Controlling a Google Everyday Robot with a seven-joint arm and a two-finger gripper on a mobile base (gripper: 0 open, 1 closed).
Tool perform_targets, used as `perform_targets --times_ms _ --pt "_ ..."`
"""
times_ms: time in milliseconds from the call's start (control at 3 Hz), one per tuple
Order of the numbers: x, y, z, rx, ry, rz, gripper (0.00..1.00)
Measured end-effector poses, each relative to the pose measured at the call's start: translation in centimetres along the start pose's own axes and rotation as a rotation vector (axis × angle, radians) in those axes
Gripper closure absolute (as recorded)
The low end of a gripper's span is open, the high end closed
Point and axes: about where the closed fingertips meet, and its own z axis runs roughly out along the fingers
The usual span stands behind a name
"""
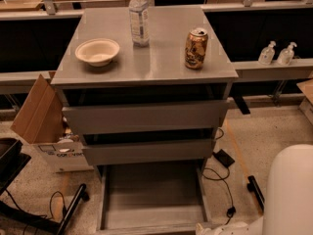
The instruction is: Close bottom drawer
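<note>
The bottom drawer (154, 195) of the grey cabinet is pulled far out toward me, and its shallow grey tray looks empty. Its front panel (151, 228) lies at the frame's lower edge. The two larger drawer fronts above it, the middle one (149, 152) and the top one (146, 116), stand slightly out. My gripper (212, 227) shows only as a white part at the bottom edge, just right of the drawer's front right corner. My white arm (288, 195) fills the lower right corner.
On the cabinet top (161, 65) stand a water bottle (139, 16), a brown can (196, 48) and a white bowl (97, 51). A cardboard box (39, 111) sits at the left. Cables and a black adapter (225, 158) lie on the floor at the right. A black stand base (29, 214) is lower left.
</note>
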Motion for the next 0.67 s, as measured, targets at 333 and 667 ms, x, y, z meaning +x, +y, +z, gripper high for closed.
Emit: perform_targets --times_ms 333,667 --pt "0.0 0.0 0.0 0.000 0.000 0.000 0.00" --pt "1.1 -0.9 2.7 -0.011 0.018 -0.052 0.00"
